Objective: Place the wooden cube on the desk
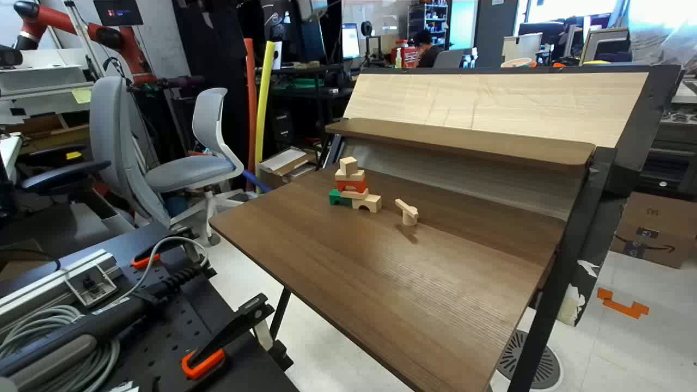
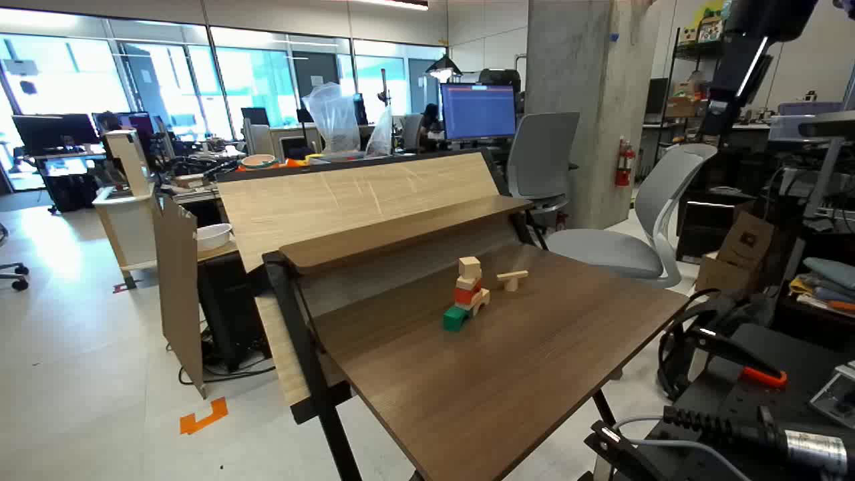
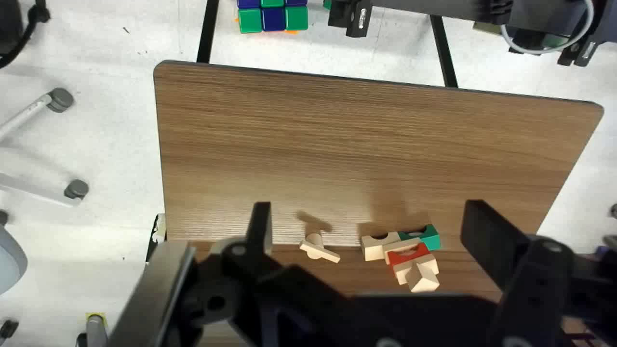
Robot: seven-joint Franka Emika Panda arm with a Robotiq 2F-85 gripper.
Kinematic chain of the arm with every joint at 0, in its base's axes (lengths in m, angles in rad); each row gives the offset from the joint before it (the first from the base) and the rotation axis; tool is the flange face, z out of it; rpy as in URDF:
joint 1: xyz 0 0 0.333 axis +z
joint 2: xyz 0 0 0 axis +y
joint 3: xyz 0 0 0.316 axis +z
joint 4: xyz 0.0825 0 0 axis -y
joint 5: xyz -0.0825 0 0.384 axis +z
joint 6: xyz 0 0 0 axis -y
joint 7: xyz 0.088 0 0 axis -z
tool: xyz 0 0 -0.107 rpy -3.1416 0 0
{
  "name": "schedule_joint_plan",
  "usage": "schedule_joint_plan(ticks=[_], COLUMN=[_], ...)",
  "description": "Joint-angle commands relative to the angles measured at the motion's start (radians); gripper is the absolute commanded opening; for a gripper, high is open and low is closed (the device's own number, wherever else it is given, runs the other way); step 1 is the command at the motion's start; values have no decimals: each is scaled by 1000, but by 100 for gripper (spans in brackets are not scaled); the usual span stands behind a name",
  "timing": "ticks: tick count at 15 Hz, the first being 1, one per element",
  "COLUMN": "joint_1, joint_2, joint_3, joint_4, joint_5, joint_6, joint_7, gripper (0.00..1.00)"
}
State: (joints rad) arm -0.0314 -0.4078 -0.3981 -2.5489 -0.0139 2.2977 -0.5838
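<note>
Wooden cube (image 1: 348, 165), pale and unpainted, tops a stack of toy blocks slightly above the middle of the frame in an exterior view. Directly beneath it is a pale wooden block (image 1: 350, 175), then a red arch block (image 1: 352, 185), then a short flat plank (image 1: 355, 194) lying over a green arch block (image 1: 338, 198) and a natural-wood arch block (image 1: 369, 203); both of these stand on the dark brown wood-grain desk (image 1: 414, 294). Near the stack, to its right in the frame, a narrow wooden strip (image 1: 403, 207) lies across the top of an upright wooden cylinder (image 1: 409, 221).

In the wrist view, the cube shows at the lower right. The Robotiq gripper (image 3: 370, 212) enters from the bottom, its black fingers (image 3: 260, 224) spread wide.

In both exterior views, a brown shelf (image 1: 463, 140) and a light wooden back panel (image 2: 374, 194) rise beyond the blocks. In an exterior view, a grey swivel chair (image 2: 601, 252) stands at right and orange tape (image 2: 204, 415) marks the floor at lower left.
</note>
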Motion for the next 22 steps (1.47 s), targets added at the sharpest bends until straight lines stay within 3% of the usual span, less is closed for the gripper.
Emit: schedule_joint_plan(ticks=[1,6,11,15,22], joint_1=[-29,-16,-21,-21,-19], joint_2=[4,91,257,405,623], joint_3=[29,68,142,207,290], joint_4=[1,0,31,94,287], joint_5=[16,56,79,90,220], joint_6=[-2,116,265,290,276], joint_7=[-11,103,315,518,677], gripper=[100,100,100,100,100])
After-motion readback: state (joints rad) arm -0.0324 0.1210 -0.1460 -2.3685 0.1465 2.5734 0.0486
